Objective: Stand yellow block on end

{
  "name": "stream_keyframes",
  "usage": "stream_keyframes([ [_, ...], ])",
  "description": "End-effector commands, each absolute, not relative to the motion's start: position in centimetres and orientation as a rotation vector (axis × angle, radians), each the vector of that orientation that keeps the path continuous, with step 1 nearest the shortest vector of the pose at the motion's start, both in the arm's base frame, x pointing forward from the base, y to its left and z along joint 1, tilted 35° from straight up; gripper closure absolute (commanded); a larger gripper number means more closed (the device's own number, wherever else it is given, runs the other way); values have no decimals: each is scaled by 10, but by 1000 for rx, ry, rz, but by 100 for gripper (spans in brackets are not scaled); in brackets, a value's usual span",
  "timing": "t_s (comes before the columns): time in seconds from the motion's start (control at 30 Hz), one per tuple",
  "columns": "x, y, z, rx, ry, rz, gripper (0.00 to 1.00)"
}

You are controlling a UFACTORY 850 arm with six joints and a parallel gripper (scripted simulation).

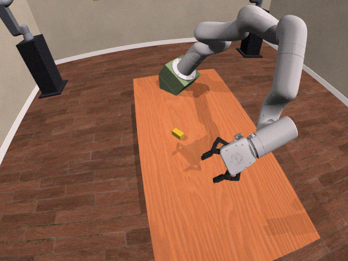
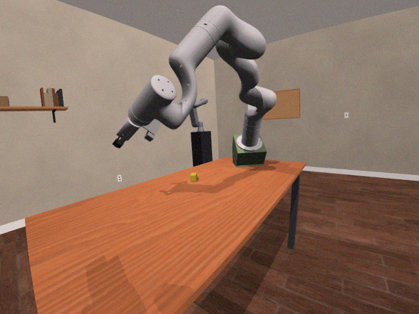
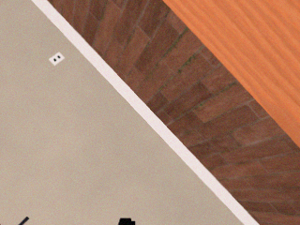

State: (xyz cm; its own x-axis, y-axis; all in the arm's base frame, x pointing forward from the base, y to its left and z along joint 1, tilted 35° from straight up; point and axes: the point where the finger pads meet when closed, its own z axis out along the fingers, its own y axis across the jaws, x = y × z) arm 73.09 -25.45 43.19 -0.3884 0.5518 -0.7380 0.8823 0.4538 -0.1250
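Orange wood table (image 1: 219,213) takes up the middle of the top view, and the yellow block (image 1: 178,133) is lying flat on its long side roughly mid-table, closer to the left edge as that camera sees it. From the exterior camera the block (image 2: 193,176) looks like a tiny cube because you're seeing it end-on.

The gripper (image 1: 215,167) is spread wide with nothing between the black fingers (image 1: 209,154). It's hanging well above the table and well apart from the block, tilted so it points off toward the side rather than straight down. In the exterior view the gripper (image 2: 118,142) is up in the air, way off to the left of the block.

The arm arcs up and over from a green base box (image 1: 168,81) at the far end of the table.

The wrist cam mostly shows beige wall (image 3: 70,141), a white baseboard (image 3: 155,127), brick-pattern floor (image 3: 197,94) and just a corner of the table, no block in it.
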Motion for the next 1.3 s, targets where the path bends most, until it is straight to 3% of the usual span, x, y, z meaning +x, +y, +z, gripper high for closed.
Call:
stream_keyframes([
  [0.0,731,-255,433,1193,2081,-685,0],
  [0.7,730,-263,424,1156,2103,-678,0],
  [1.1,691,-317,322,775,2345,-542,0],
  [1.27,646,-320,259,560,2481,-386,0],
])
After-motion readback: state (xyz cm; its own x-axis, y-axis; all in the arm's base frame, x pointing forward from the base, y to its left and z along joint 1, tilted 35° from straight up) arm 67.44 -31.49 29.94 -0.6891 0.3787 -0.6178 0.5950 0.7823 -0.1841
